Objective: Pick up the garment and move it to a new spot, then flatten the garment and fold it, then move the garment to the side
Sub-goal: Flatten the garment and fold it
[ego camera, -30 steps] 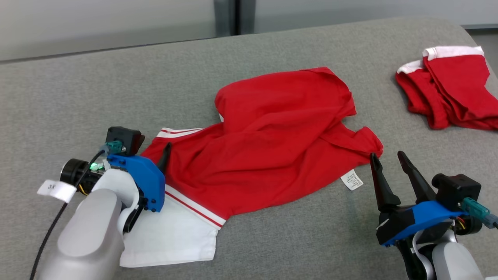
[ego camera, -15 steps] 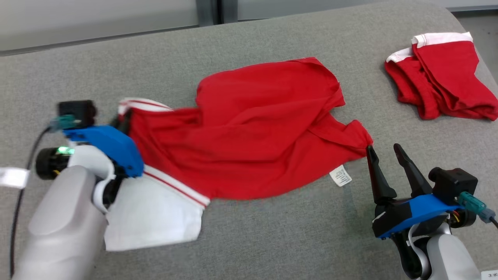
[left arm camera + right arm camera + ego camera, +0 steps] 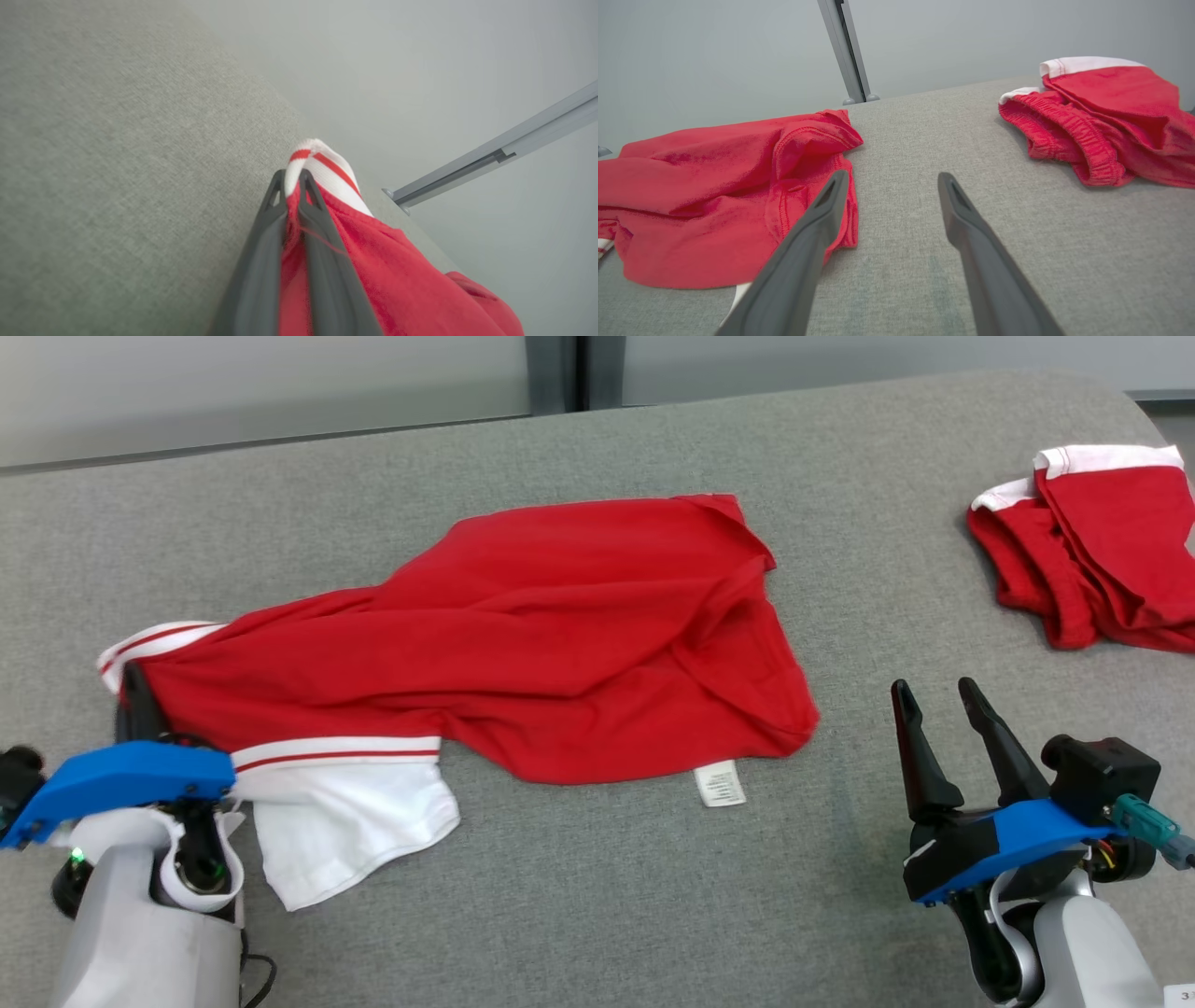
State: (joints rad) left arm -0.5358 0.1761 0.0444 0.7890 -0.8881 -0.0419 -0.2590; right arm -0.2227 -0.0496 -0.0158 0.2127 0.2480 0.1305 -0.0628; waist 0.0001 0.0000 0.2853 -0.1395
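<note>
Lying across a grey, coarse-woven padded surface (image 3: 597,896): one garment (image 3: 579,635), a soft red knit jersey, creased and pulled long towards the left, with white sleeves edged in a thin red stripe. A white care label (image 3: 720,784) sticks out at its near hem.

Second red garment (image 3: 1102,560), white-banded and bunched, lies far right, cut off by the frame edge.

Left gripper (image 3: 293,179): dark tapered fingers pressed together, pinching the striped white cuff at the garment's left end. In the head view its blue housing hides most of the fingers. The fabric in the left wrist view is fairly sharp.

Right gripper (image 3: 934,693): fingers spread, holding nothing. It stands to the right of the garment's right hem, near but apart.
</note>
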